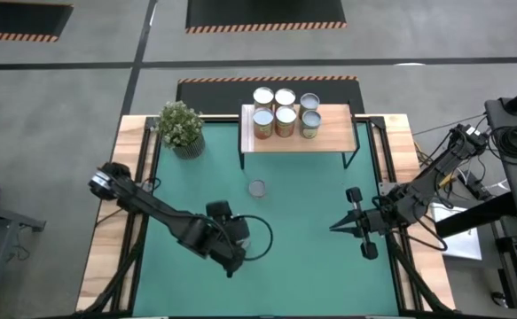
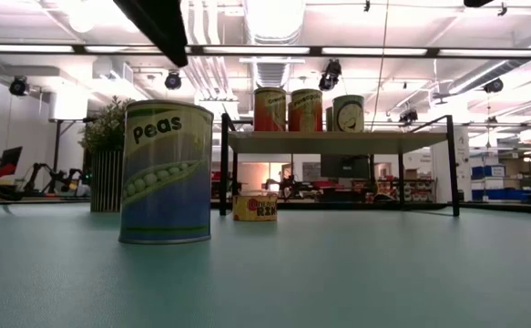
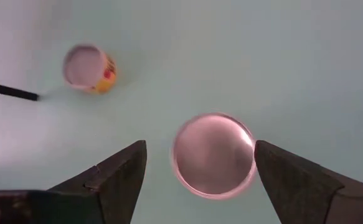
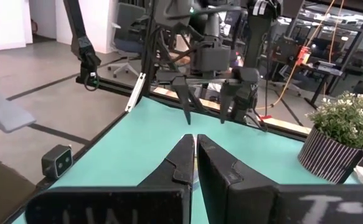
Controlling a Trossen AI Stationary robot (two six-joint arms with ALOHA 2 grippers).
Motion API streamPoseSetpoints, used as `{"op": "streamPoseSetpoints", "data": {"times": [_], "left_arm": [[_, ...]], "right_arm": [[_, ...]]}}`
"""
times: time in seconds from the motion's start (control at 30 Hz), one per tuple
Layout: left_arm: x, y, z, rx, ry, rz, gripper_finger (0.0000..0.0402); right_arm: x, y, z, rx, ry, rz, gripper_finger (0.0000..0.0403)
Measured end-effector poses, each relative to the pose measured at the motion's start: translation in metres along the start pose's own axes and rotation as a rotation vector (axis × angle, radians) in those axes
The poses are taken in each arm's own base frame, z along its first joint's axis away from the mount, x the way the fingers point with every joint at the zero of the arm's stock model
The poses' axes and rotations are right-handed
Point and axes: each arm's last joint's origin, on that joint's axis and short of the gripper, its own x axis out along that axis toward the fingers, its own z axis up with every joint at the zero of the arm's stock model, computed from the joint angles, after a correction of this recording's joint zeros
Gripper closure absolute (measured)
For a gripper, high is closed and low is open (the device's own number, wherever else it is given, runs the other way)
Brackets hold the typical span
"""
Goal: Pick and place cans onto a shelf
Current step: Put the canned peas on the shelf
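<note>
A tall can labelled "Peas" [image 2: 167,173] stands upright on the green mat; its silvery top [image 3: 213,155] shows in the left wrist view. My left gripper [image 3: 200,144] hangs above it, open and pointing down, with one finger on either side of the top and apart from it. The high view shows this gripper [image 1: 233,241] at the mat's near left. A small orange can [image 1: 257,188] stands on the mat in front of the shelf [image 1: 338,140], which carries several cans [image 1: 285,120]. My right gripper [image 4: 195,146] is shut and empty, raised over the mat's right [image 1: 333,228].
A potted plant [image 1: 180,128] stands at the mat's far left corner. The shelf's black legs [image 2: 223,164] rise from the far middle of the mat. Open green mat [image 1: 302,266] lies between the two grippers and along the near edge.
</note>
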Motion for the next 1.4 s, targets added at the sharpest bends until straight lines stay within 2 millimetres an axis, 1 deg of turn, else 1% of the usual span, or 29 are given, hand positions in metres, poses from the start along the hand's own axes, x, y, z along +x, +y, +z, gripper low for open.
{"op": "streamPoseSetpoints", "data": {"times": [0.27,0.4,0.53,0.83,0.93,1.1,1.17,1.4], "left_arm": [[0.001,0.000,0.000,0.001,0.013,-0.010,0.0094],[0.010,-0.004,-0.003,0.007,0.021,-0.004,0.0082],[0.020,-0.005,-0.009,0.018,0.026,0.001,0.0076],[0.021,-0.004,-0.009,0.036,0.030,0.009,0.0071],[0.022,-0.003,-0.009,0.028,0.050,-0.006,0.0056],[0.022,-0.002,-0.009,0.002,0.053,-0.002,0.0014],[0.020,-0.002,-0.008,0.010,0.056,-0.001,0.0005],[0.021,-0.003,-0.010,0.037,0.069,-0.025,0.0016]], "right_arm": [[0.000,0.000,-0.001,0.012,0.004,0.001,0.0394],[0.000,0.000,-0.001,0.019,0.004,0.001,0.0394],[0.000,0.000,-0.002,0.019,0.005,0.001,0.0394],[0.000,0.000,-0.002,0.012,0.005,0.001,0.0394],[0.000,0.000,-0.002,0.013,0.006,0.001,0.0394],[0.000,0.000,-0.002,0.020,0.006,0.001,0.0394],[0.000,0.000,-0.002,0.026,0.007,0.001,0.0394],[0.000,0.000,-0.003,0.023,0.013,0.002,0.0394]]}}
